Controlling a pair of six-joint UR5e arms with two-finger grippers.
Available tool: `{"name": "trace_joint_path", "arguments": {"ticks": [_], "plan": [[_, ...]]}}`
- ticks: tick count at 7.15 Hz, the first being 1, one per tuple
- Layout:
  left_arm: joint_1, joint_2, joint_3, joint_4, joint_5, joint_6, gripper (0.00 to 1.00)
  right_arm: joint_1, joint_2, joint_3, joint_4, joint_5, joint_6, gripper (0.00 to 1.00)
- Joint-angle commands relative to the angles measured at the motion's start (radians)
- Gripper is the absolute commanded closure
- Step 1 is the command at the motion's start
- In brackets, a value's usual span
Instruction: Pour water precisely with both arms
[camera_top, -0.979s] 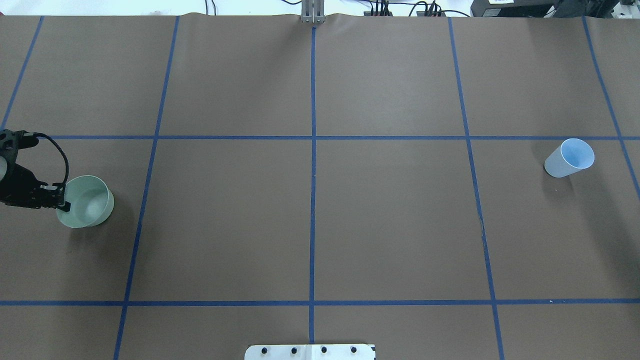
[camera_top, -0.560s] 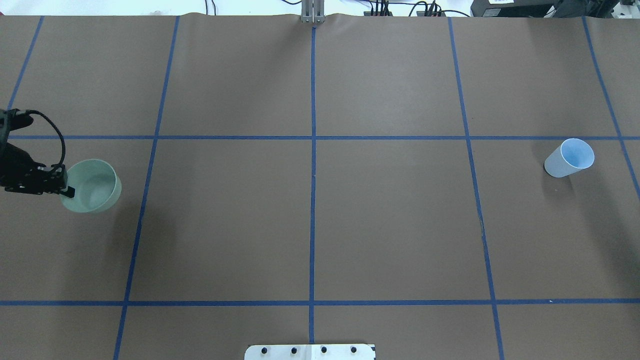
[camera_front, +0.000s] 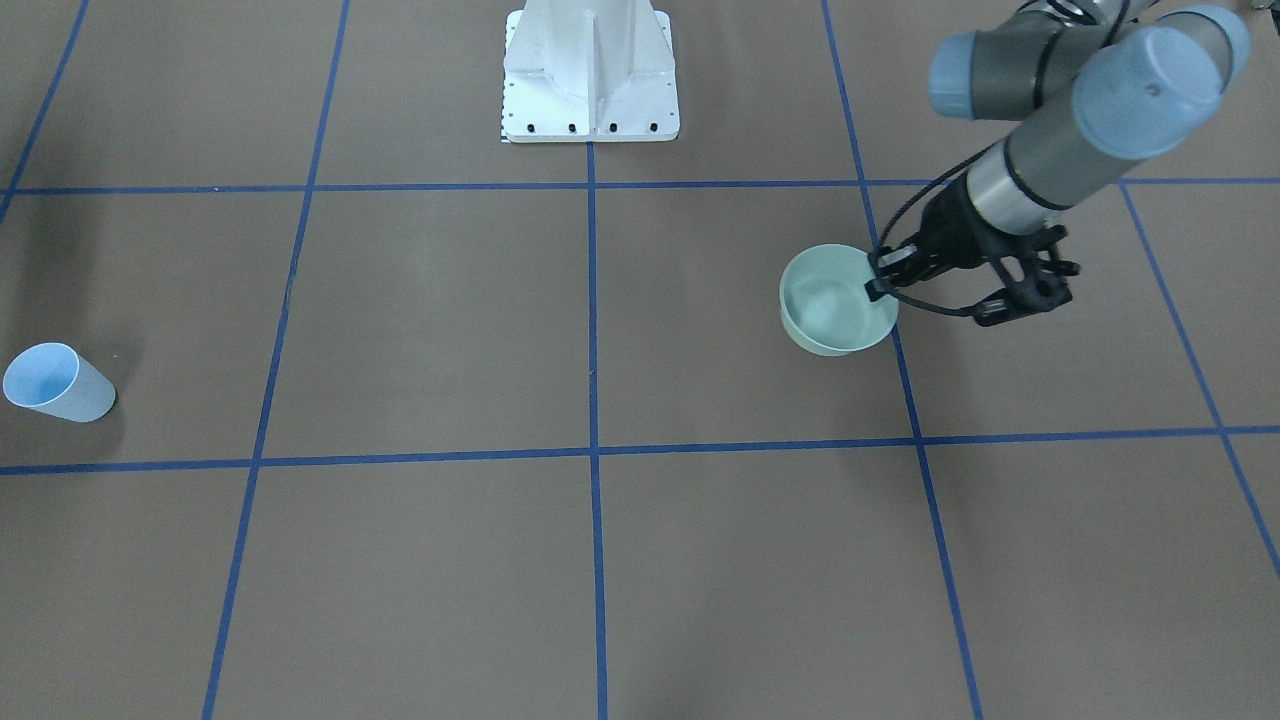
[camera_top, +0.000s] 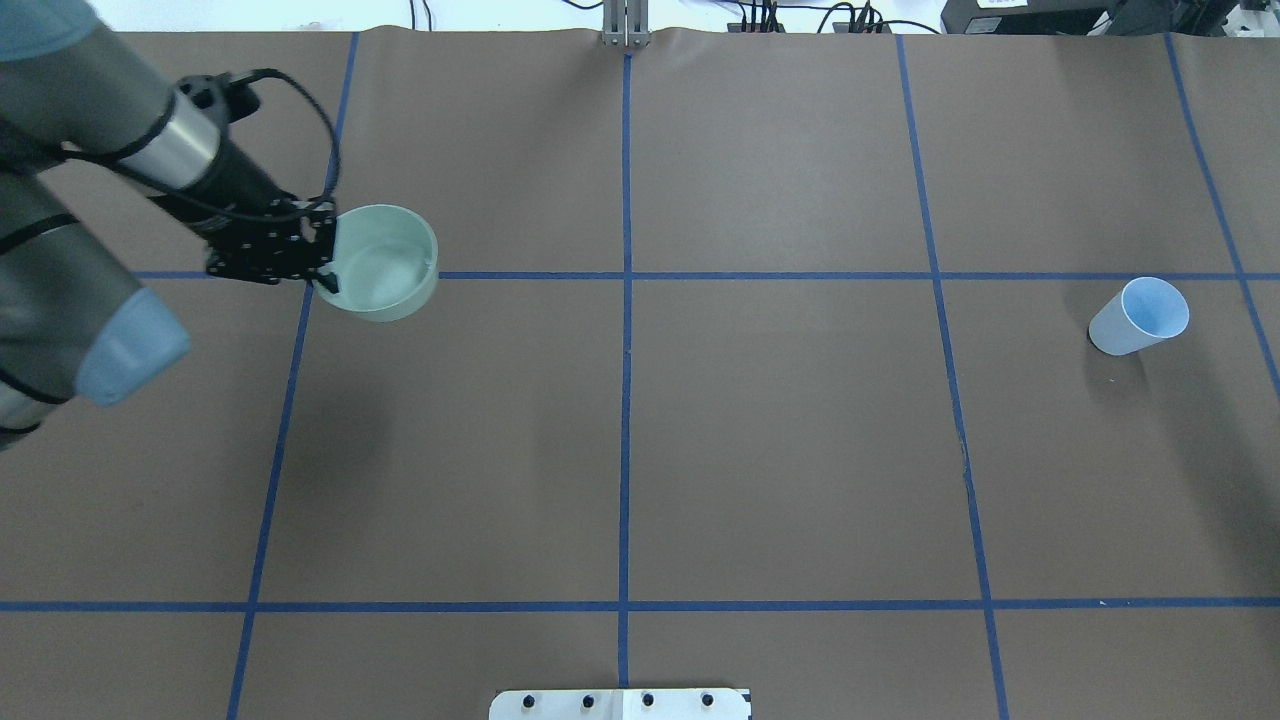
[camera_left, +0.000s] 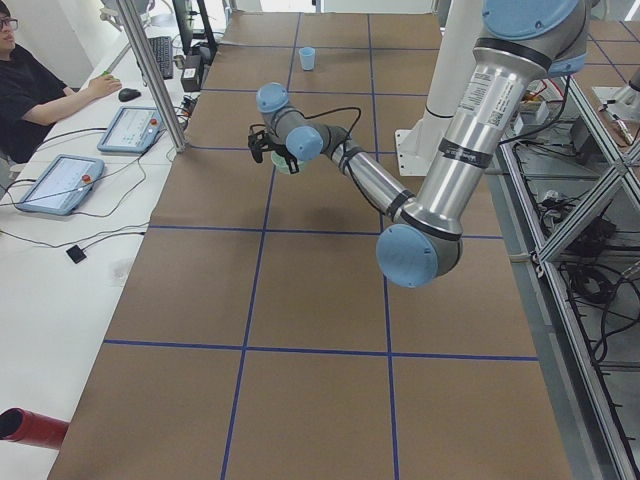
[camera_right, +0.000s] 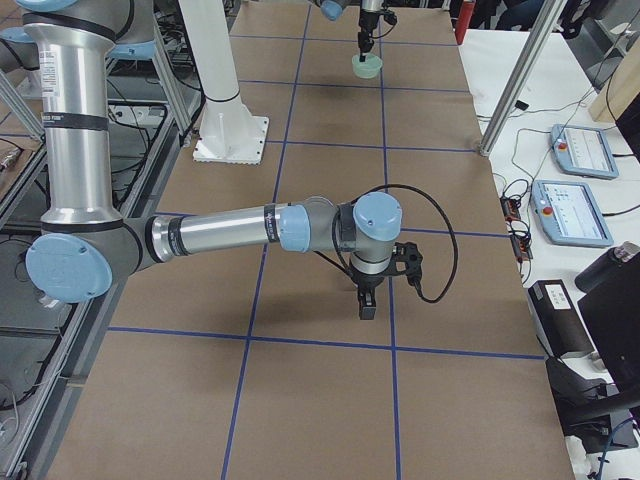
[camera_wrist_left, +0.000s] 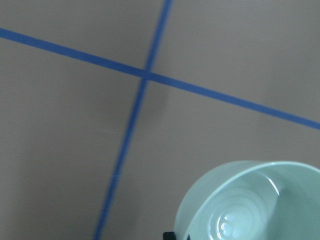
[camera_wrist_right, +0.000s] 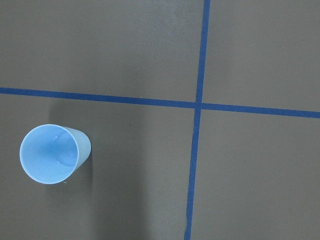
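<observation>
Left gripper (camera_top: 326, 268): clenched on the rim of a pale green bowl (camera_top: 385, 262) at the side nearest its arm, the bowl upright, with light glinting on its inside. Right gripper (camera_right: 366, 310): pointed down over the brown tabletop (camera_top: 780, 430), shown only from the side (whether spread or clenched cannot be told). Blue cup (camera_top: 1140, 315): open end up on the tabletop, well apart from the bowl.
</observation>
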Motion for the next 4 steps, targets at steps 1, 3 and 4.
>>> {"name": "trace_joint_path", "arguments": {"ticks": [1, 3, 4], "plan": [[0.169, -0.261, 0.220, -0.019, 0.176, -0.168, 1.00, 0.000, 0.001, -0.001, 0.000, 0.001, 0.000, 0.00], [0.214, -0.311, 0.424, -0.280, 0.220, -0.277, 1.00, 0.000, 0.001, -0.007, 0.000, 0.001, 0.000, 0.00], [0.243, -0.341, 0.489, -0.303, 0.249, -0.279, 1.00, 0.000, 0.000, -0.007, 0.000, 0.001, 0.000, 0.00]]}}
